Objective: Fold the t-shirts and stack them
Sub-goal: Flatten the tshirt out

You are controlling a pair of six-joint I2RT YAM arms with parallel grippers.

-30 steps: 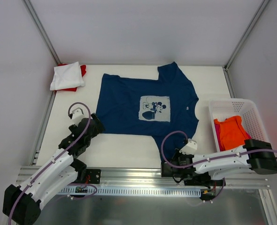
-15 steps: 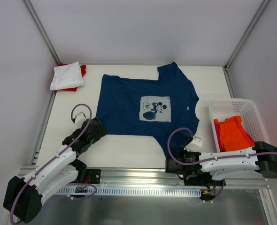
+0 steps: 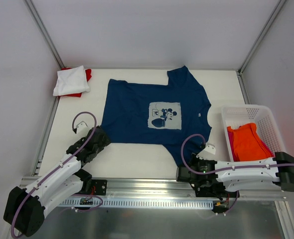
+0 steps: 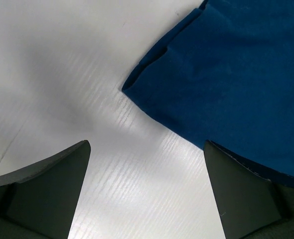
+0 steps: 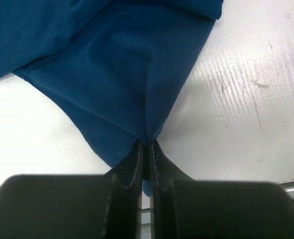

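The navy t-shirt (image 3: 154,112) with a pale cartoon chest print lies spread flat mid-table. My right gripper (image 3: 186,168) is shut on its near sleeve, the blue cloth (image 5: 127,74) pinched between the tips (image 5: 146,145) near the table's front edge. My left gripper (image 3: 103,135) is open and empty just left of the shirt's near-left hem corner (image 4: 132,87); its fingers (image 4: 47,189) rest low over bare table. A folded white t-shirt (image 3: 71,80) lies on a red one (image 3: 88,74) at the back left. An orange t-shirt (image 3: 246,142) and a magenta edge (image 3: 230,145) are in the basket.
The white lattice basket (image 3: 246,110) stands at the right edge. Metal frame posts rise at the back corners. An aluminium rail (image 3: 137,186) runs along the near edge by the arm bases.
My right gripper has shifted slightly to the right, still holding the navy sleeve. My left gripper has backed off slightly from the shirt's hem.
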